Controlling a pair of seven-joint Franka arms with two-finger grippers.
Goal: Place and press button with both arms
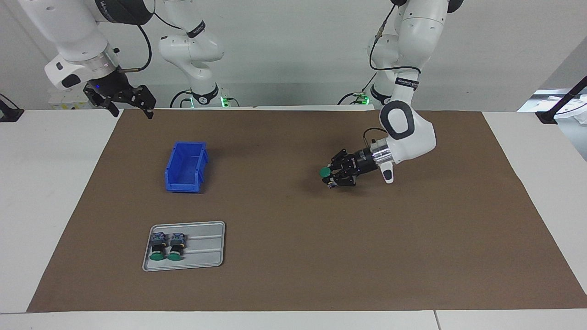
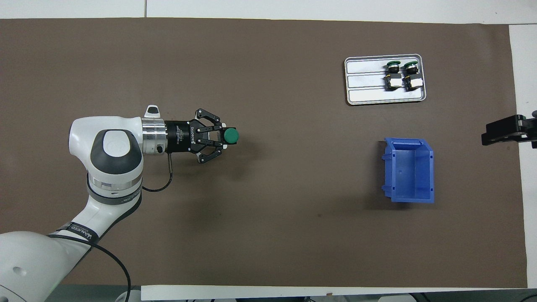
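Left end effector [image 1: 334, 174] clamped on one button [image 1: 325, 172], green cap facing up, low over the brown mat [image 1: 293, 256] on the bench [image 1: 41, 192]. "ROBOTIQ" readable on its body. Right end effector [image 1: 130, 101] raised at the mat's corner, waiting, cut off overhead; grip unclear. Two more buttons [image 1: 166, 246] side by side in one metal tray [image 1: 206, 247]. One blue bin [image 1: 185, 167] nearer the robots than the tray.

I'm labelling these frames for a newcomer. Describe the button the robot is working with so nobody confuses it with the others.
Start from the brown mat and find the left arm's gripper, low over the mat's middle. The button is clamped in its fingers, green cap facing up. Unlike the two matching buttons, which lie side by side on the metal tray, this one is held.
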